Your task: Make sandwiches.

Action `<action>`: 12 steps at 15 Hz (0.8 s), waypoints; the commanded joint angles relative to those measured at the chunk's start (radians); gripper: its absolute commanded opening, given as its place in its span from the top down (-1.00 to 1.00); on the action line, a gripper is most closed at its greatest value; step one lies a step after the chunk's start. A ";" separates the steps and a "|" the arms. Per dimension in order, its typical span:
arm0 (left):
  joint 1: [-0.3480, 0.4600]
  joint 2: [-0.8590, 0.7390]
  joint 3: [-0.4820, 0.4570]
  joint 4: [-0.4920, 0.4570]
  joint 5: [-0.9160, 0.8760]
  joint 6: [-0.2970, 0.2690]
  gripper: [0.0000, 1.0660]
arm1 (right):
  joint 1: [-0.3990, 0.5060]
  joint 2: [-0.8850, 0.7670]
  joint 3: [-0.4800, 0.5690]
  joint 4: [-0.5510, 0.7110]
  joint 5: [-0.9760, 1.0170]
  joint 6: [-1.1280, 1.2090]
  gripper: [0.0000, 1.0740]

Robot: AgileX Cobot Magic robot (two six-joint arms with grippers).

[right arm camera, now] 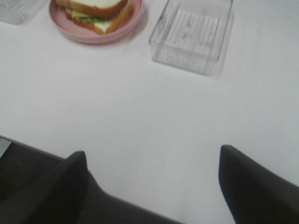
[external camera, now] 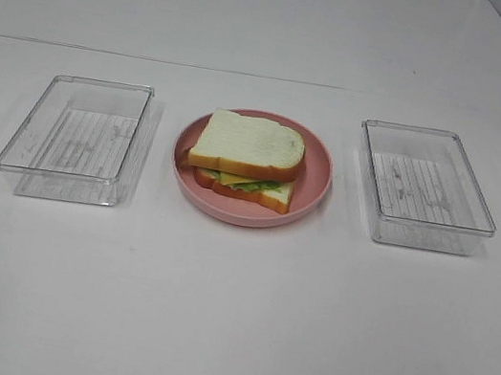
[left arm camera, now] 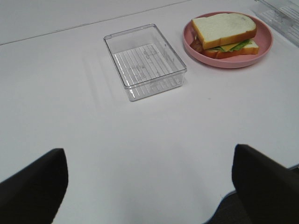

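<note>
Both arms sit back at the near edge of the white table (external camera: 227, 319), the left gripper (left arm camera: 149, 186) and right gripper (right arm camera: 152, 186) spread apart and empty. The sandwich (external camera: 246, 160) rests on a pink plate (external camera: 317, 182) between the left clear tray (external camera: 78, 138) and the right clear tray (external camera: 423, 187), both bare inside.

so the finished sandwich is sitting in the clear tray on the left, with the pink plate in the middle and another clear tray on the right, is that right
Not quite. The sandwich sits on the pink plate in the middle, not in the left clear tray, which holds nothing. The right clear tray is as you said. The exterior high view shows this.
</note>
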 commanded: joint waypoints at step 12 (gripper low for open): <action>0.000 -0.022 0.005 -0.005 -0.012 -0.003 -0.68 | -0.001 -0.086 0.020 -0.003 -0.046 -0.026 -0.37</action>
